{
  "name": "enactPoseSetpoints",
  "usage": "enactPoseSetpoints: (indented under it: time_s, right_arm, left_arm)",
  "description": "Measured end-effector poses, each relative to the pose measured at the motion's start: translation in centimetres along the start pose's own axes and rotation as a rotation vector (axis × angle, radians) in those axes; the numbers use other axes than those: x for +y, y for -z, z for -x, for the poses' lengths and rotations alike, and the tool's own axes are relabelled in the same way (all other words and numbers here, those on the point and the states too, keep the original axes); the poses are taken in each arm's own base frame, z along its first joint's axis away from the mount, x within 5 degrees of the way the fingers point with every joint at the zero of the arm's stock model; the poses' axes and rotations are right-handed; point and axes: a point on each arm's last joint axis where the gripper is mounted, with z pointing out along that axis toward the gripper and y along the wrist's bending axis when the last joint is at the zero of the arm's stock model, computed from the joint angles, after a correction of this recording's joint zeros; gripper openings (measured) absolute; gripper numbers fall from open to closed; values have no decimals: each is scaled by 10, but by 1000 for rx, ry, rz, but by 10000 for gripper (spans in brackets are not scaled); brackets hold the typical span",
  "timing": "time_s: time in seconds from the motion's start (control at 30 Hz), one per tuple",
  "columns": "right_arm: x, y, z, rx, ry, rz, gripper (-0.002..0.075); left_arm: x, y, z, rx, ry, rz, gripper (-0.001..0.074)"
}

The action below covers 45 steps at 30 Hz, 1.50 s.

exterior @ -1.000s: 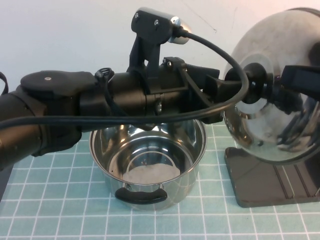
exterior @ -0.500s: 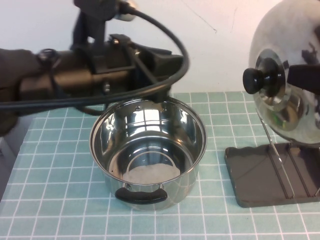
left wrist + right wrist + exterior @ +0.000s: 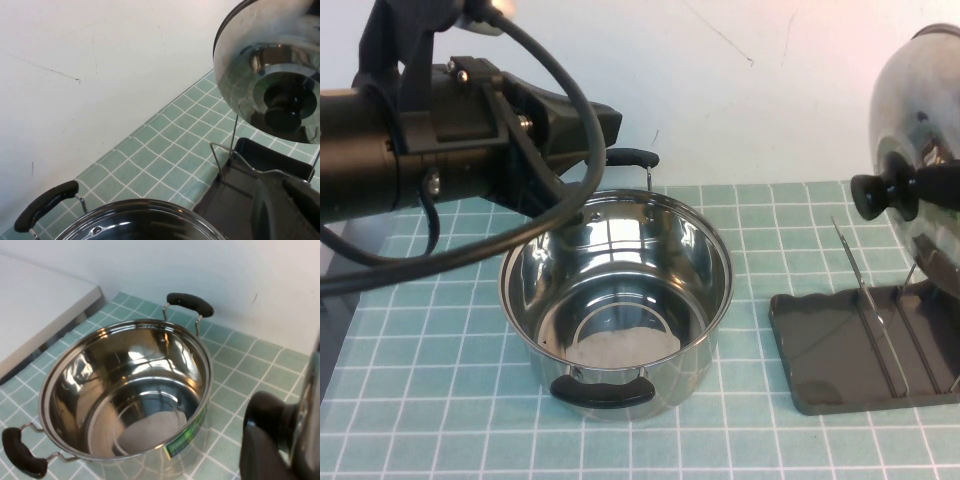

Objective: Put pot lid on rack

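Note:
The pot lid (image 3: 920, 110) is a shiny steel dome with a black knob (image 3: 876, 195). It hangs on edge at the far right, above the rack (image 3: 850, 350), a dark grey tray with thin wire dividers. My right gripper (image 3: 908, 190) is shut on the lid's rim, and the knob also shows in the right wrist view (image 3: 267, 412) under a finger (image 3: 262, 457). My left gripper (image 3: 600, 150) is open and empty, above the back left rim of the steel pot (image 3: 615, 300). The left wrist view shows the lid (image 3: 265, 60) above the rack (image 3: 250, 165).
The deep steel pot with two black handles stands mid-table on the green grid mat (image 3: 440, 400), just left of the rack. The pot also fills the right wrist view (image 3: 125, 395). A white wall runs behind. A grey ledge (image 3: 35, 315) lies left of the mat.
My left gripper has let go of the knob and pulled back to the left. The right gripper has carried the lid to the right, over the rack.

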Motion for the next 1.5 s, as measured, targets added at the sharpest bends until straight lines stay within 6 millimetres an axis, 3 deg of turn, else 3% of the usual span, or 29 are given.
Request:
enactPoseSetpoints:
  time_s: [0.37,0.83,1.2,1.5]
  right_arm:
    - [-27,-35,-17,97,-105,15,128]
    - [-40,-56,-32,168,-150,58,128]
    - [-40,-58,-34,181,-157,79,134]
    - [-38,-57,-32,182,-159,107,360]
  left_arm:
    - [-3,0,-4,44,-19,-34,2]
    - [-6,0,-7,76,-29,-62,2]
    - [-6,1,-8,86,-33,-70,2]
    - [-6,1,-10,105,-55,-67,2]
